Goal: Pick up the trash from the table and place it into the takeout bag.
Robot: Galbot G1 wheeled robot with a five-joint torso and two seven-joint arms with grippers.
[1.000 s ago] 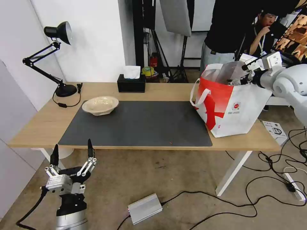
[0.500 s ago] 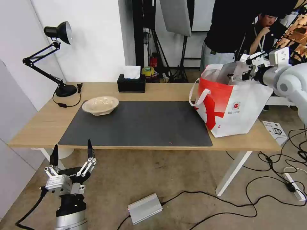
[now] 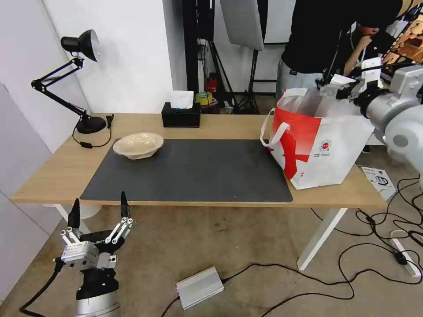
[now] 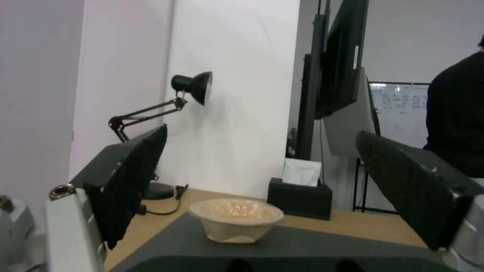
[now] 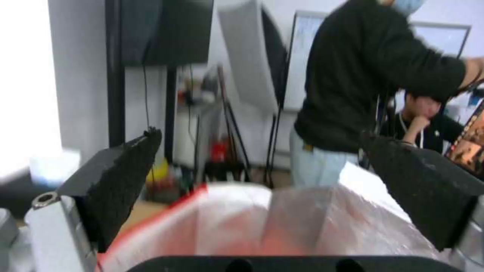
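The right gripper (image 3: 341, 81) hangs just above the bag's (image 3: 321, 149) open mouth, jaws wide and empty. The left gripper (image 3: 98, 211) waits low, in front of the surface (image 3: 53, 171), jaws wide too. One pulp bowl (image 3: 138, 145) sits on the mat's (image 3: 194, 171) far left corner. Risk: the right jaws could snag the foil lining or a handle and tip the bag. The lamp (image 3: 79, 44) and tissue box (image 3: 180, 115) stand near the bowl, neither blocking it.

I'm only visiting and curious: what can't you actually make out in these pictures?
- Inside of the takeout bag: head view, its walls hide the contents; right wrist view, blurred.
- Pulp bowl: its inside is too small to read.
- Right hand: head view, its fingers are lost against the dark clothing behind.
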